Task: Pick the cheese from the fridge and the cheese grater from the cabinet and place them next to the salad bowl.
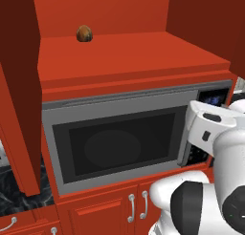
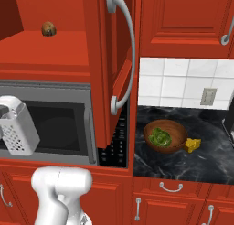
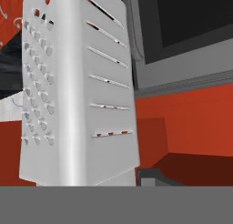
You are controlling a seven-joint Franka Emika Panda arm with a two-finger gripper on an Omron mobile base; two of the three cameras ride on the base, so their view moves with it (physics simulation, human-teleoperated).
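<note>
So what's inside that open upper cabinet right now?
On the cabinet's red shelf sits one small brown round thing, near the back. The open door hides the shelf's right end in the right base view.
</note>
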